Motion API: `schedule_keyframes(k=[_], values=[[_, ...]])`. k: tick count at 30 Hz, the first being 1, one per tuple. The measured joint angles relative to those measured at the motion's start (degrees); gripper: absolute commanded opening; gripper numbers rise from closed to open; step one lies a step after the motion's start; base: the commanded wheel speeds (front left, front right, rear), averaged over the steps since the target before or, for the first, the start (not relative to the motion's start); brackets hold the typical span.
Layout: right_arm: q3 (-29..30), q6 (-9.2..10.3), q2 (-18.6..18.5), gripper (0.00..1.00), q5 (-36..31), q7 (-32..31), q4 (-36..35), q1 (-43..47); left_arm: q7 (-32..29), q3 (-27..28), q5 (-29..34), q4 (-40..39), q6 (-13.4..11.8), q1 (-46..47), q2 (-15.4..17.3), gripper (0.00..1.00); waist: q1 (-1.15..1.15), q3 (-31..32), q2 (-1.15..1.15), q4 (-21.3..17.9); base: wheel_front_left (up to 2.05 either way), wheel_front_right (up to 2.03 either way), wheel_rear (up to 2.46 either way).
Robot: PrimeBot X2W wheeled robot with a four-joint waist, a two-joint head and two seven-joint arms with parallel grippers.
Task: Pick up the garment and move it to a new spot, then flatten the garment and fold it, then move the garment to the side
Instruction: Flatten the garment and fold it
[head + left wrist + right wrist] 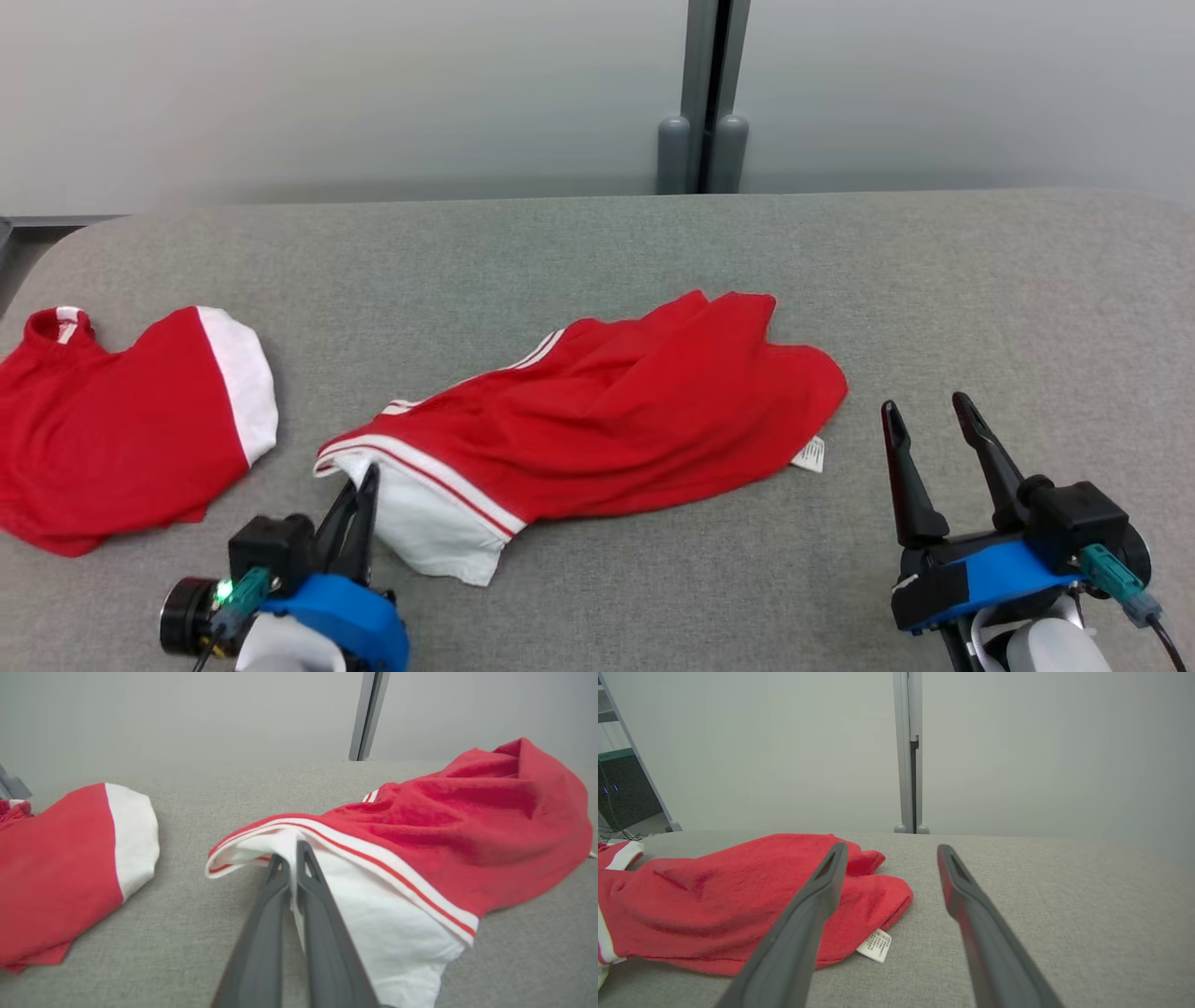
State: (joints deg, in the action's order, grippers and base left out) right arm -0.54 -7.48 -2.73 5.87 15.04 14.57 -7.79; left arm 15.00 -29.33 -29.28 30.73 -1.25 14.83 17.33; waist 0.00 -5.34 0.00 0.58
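The garment (pixel 616 420) is a red shirt with white, red-striped sleeve trim, lying crumpled in the middle of the grey table (pixel 597 252). My left gripper (pixel 366 476) is shut on the garment's white sleeve edge at its near-left end. The left wrist view shows the fingers (pixel 322 914) pinching a fold of white cloth on the garment (pixel 467 812). My right gripper (pixel 929 411) stands open just right of the garment's hem, touching nothing. In the right wrist view the garment (pixel 738 905) lies left of the open right gripper (pixel 892 848).
A second red and white shirt (pixel 112 429) lies at the table's left end, apart from the garment. A white care label (pixel 809 455) sticks out at the garment's right hem. A pale wall with a grey post (pixel 705 93) runs behind the table.
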Motion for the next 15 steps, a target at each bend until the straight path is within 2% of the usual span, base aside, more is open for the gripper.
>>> schedule_keyframes(k=[8,11,15], values=[[0.1,0.00,0.0,1.00,0.3,0.0,0.4,0.3,-0.1,4.1,-3.4,-8.0,-4.7,-12.7,2.1,0.00,0.00,0.4,0.00,2.4,0.00,0.00,0.00],[0.3,0.00,0.0,1.00,0.3,0.0,0.5,0.4,-0.9,4.3,-4.5,-10.3,-5.8,-15.8,2.1,0.00,0.00,0.2,0.00,2.9,0.00,0.00,0.00],[0.2,0.00,0.0,1.00,0.3,0.0,0.7,0.4,-2.2,3.5,-4.9,-11.6,-6.0,-17.8,1.9,0.00,0.00,0.1,0.00,3.4,0.00,0.00,0.00]])
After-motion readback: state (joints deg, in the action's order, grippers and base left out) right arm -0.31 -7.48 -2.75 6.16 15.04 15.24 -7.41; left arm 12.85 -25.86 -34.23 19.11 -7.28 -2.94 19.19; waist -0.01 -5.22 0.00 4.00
